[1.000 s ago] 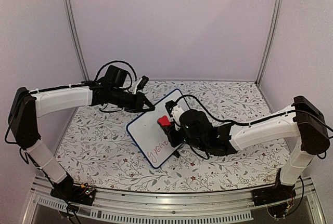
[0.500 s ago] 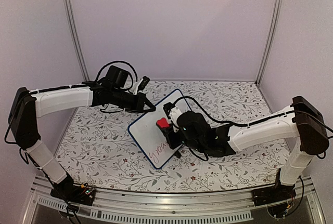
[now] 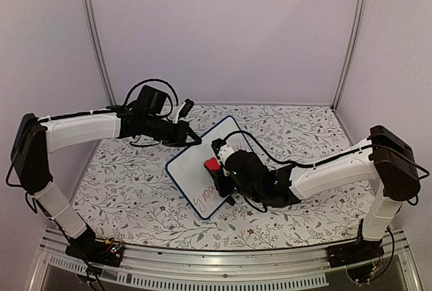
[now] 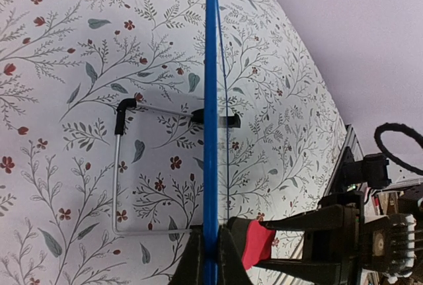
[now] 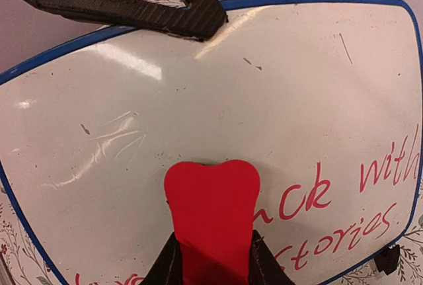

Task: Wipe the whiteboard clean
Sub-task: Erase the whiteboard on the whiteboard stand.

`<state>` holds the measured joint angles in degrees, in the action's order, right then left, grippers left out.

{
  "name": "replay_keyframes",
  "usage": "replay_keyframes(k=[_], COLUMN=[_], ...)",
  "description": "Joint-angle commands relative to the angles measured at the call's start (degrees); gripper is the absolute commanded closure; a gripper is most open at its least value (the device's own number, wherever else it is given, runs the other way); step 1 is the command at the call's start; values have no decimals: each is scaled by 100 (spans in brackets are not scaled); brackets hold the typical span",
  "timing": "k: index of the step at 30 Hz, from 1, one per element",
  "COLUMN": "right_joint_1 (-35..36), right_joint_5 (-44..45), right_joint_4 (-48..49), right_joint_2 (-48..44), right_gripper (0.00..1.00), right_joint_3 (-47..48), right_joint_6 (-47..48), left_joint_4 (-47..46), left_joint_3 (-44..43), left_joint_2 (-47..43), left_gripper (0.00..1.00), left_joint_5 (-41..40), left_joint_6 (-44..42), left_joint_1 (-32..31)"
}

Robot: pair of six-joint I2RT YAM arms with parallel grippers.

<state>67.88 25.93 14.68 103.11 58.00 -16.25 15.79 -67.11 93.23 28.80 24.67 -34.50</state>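
The whiteboard (image 3: 192, 169) stands tilted on the table, with red handwriting (image 3: 210, 198) along its lower part. My left gripper (image 3: 195, 142) is shut on its upper blue rim; in the left wrist view the rim (image 4: 211, 100) runs edge-on between the jaws of that gripper (image 4: 211, 262). My right gripper (image 3: 218, 167) is shut on a red eraser (image 3: 212, 165) pressed flat against the board face. In the right wrist view the eraser (image 5: 211, 199) sits between the jaws of the right gripper (image 5: 213, 268), left of the red handwriting (image 5: 344, 196) on the whiteboard (image 5: 198, 80).
A flowered cloth (image 3: 121, 190) covers the table. A bent wire stand (image 4: 117, 179) props the board from behind. The left gripper's black fingers (image 5: 132, 4) cross the board's top edge in the right wrist view. Purple walls close in the back and sides.
My right gripper has slid the eraser a little down the board face, toward the near side. The left arm and the board have stayed put.
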Motion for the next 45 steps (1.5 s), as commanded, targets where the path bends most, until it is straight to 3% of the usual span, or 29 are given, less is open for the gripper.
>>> replay_keyframes(k=[1, 26, 45], right_joint_1=[24, 24, -268], right_joint_5=[10, -301, -49], right_joint_4=[-185, 59, 163], right_joint_2=[205, -173, -230], right_gripper=[77, 79, 79], right_joint_3=[-109, -968, -464], right_joint_6=[-136, -513, -268], left_joint_4=[-76, -85, -123], left_joint_3=[23, 22, 48], left_joint_2=[-132, -54, -95], left_gripper=[100, 100, 100], left_joint_5=[126, 105, 136], left_joint_6=[-60, -68, -91], left_joint_1=[-119, -129, -130])
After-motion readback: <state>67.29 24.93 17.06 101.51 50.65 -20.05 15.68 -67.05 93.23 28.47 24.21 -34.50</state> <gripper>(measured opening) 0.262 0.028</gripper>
